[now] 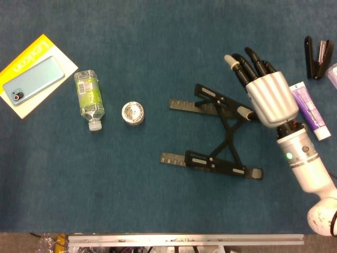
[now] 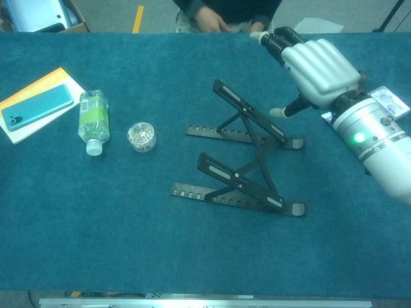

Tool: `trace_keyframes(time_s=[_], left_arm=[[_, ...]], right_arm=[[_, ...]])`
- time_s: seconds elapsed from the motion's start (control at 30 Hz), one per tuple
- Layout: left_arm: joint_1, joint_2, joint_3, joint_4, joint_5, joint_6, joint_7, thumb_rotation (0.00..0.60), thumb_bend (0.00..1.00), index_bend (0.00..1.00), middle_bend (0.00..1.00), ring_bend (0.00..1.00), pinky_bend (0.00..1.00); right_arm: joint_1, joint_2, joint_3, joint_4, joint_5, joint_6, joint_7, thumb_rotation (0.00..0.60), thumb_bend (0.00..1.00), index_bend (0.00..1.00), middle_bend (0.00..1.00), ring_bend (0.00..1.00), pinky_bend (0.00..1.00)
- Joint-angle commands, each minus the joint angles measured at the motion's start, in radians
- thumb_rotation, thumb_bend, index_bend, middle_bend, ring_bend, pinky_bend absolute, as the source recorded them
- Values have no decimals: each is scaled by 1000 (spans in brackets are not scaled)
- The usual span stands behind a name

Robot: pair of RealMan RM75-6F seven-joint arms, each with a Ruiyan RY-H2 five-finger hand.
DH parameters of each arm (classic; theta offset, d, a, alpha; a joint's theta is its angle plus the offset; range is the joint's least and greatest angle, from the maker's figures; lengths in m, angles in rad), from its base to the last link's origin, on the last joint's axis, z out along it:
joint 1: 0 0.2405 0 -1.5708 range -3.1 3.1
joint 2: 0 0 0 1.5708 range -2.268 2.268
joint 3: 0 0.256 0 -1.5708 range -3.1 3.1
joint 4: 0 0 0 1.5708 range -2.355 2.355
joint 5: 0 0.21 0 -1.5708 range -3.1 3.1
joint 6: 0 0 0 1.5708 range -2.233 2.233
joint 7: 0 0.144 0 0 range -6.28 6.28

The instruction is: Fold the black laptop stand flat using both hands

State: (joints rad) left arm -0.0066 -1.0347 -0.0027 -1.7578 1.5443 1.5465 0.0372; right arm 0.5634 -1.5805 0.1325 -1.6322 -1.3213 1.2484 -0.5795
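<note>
The black laptop stand [image 1: 216, 136] [image 2: 244, 157] sits unfolded on the blue table, right of centre, its upper arms raised above the two notched base rails. My right hand [image 1: 265, 87] [image 2: 314, 67] hovers just right of the stand's far end, fingers spread and holding nothing. Its thumb points toward the stand's right end without a grip. My left hand is in neither view.
Left of the stand lie a small round tin [image 1: 133, 113], a green-labelled bottle [image 1: 89, 98], and a teal phone [image 1: 32, 80] on a yellow book. A tube [image 1: 309, 110] and a black stapler [image 1: 317, 56] lie at the right edge. A person's hands [image 2: 215, 20] show beyond the far edge.
</note>
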Motion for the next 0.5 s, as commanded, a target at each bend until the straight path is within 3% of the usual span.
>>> trace_keyframes(time_s=[0.03, 0.27, 0.5], left_arm=[[2, 0, 2, 4, -1, 1, -5, 600, 403, 0, 0, 0, 0], [7, 2, 2, 21, -11, 2, -25, 600, 403, 0, 0, 0, 0], [7, 4, -4, 37, -18, 3, -43, 600, 403, 0, 0, 0, 0]], right_arm=[[6, -26, -13, 48, 0, -24, 0, 600, 0, 0, 132, 41, 284], [37, -120, -5, 180, 13, -70, -14, 600, 0, 0, 71, 19, 284], [87, -223, 38, 274, 29, -106, -18, 600, 0, 0, 39, 2, 284]])
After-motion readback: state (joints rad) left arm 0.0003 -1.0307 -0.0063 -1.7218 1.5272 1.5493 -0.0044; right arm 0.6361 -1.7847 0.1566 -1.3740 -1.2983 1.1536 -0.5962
